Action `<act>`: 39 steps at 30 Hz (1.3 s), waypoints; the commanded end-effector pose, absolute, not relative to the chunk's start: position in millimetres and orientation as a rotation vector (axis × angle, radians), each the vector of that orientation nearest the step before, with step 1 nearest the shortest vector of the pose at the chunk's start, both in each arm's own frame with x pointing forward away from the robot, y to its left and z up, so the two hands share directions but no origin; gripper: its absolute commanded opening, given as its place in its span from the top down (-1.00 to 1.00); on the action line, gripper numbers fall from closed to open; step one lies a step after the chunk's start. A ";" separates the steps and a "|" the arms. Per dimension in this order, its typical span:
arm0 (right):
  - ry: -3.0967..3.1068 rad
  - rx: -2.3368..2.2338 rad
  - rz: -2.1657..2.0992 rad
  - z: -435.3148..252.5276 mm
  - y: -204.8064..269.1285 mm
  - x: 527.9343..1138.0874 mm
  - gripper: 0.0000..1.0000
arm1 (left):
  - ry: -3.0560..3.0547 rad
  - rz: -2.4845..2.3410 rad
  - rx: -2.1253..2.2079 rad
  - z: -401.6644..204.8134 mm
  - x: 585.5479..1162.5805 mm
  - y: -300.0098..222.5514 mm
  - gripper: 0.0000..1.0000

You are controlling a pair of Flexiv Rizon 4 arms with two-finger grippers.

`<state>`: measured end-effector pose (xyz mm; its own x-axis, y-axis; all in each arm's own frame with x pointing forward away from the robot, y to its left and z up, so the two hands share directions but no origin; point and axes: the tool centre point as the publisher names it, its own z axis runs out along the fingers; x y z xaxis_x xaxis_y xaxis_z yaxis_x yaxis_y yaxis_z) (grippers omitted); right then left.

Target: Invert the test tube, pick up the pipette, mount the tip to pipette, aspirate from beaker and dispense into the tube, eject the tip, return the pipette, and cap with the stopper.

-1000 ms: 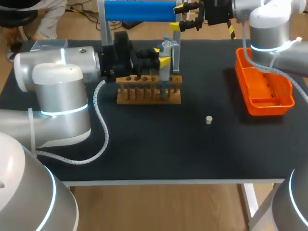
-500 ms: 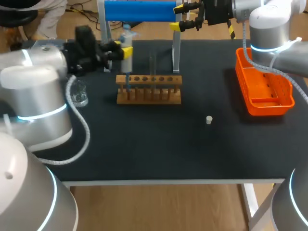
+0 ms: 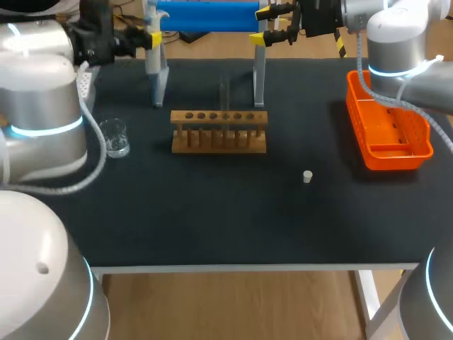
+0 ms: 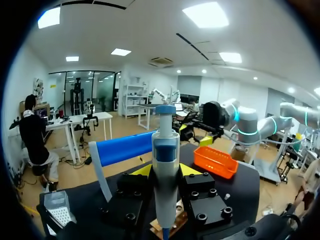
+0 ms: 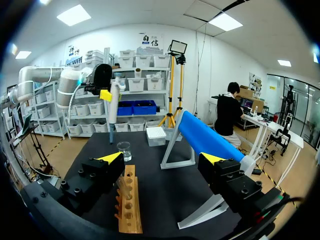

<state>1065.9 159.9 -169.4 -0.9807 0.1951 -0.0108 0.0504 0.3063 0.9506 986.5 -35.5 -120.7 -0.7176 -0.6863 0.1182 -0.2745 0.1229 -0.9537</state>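
The pipette [image 4: 165, 150] stands upright, pinched between the left gripper's [image 4: 165, 170] yellow tips. It is high over the bench's far left corner, beside the blue stand [image 3: 205, 14]. A second ago it stood over the test tube [image 3: 224, 92] in the wooden rack [image 3: 219, 134]. It has since lifted and swung left and toward the far edge, so dispensing looks done and tip ejection comes next. The right gripper [image 3: 272, 23] hangs spread and empty at the far edge.
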 end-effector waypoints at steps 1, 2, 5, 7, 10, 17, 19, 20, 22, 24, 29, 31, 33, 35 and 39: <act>2.441 0.227 1.766 -168.9 158.7 1066.8 -1.00 | 2.137 -1.552 -0.973 -122.4 1032.5 -49.4 1.00; 2.441 0.227 1.766 -168.9 158.7 1066.8 -1.00 | 2.136 -1.549 -0.985 -122.9 1040.1 -49.7 1.00; 2.441 0.227 1.766 -168.9 158.7 1066.8 -1.00 | 2.148 -1.535 -0.994 -123.9 1057.6 -52.6 1.00; 2.441 0.227 1.766 -168.9 158.7 1066.8 -1.00 | 2.148 -1.535 -0.994 -123.9 1057.6 -52.6 1.00; 2.441 0.227 1.766 -168.9 158.7 1066.8 -1.00 | 2.148 -1.535 -0.994 -123.9 1057.6 -52.6 1.00; 2.441 0.227 1.766 -168.9 158.7 1066.8 -1.00 | 2.148 -1.535 -0.994 -123.9 1057.6 -52.6 1.00; 2.441 0.227 1.766 -168.9 158.7 1066.8 -1.00 | 2.148 -1.535 -0.994 -123.9 1057.6 -52.6 1.00; 2.441 0.227 1.766 -168.9 158.7 1066.8 -1.00 | 2.148 -1.535 -0.994 -123.9 1057.6 -52.6 1.00; 2.441 0.227 1.766 -168.9 158.7 1066.8 -1.00 | 2.148 -1.535 -0.994 -123.9 1057.6 -52.6 1.00; 2.441 0.227 1.766 -168.9 158.7 1066.8 -1.00 | 2.148 -1.535 -0.994 -123.9 1057.6 -52.6 1.00; 2.441 0.227 1.766 -168.9 158.7 1066.8 -1.00 | 2.148 -1.535 -0.994 -123.9 1057.6 -52.6 1.00; 2.441 0.227 1.766 -168.9 158.7 1066.8 -1.00 | 2.125 -1.532 -1.007 -128.9 1065.3 -53.2 1.00; 2.441 0.227 1.766 -168.9 158.7 1066.8 -1.00 | 2.108 -1.512 -1.025 -132.8 1073.5 -53.8 1.00; 2.441 0.227 1.766 -168.9 158.7 1066.8 -1.00 | 2.076 -1.506 -1.049 -135.5 1081.2 -52.9 1.00; 2.441 0.227 1.766 -168.9 158.7 1066.8 -1.00 | 2.017 -1.470 -1.127 -145.0 1095.1 -49.4 1.00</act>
<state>1066.1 159.8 -169.4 -0.9809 0.1944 -0.0107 0.0503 0.3061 0.9507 1083.2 -37.1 -132.5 -0.6214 -0.7705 0.1424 -0.3796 0.1370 -0.9149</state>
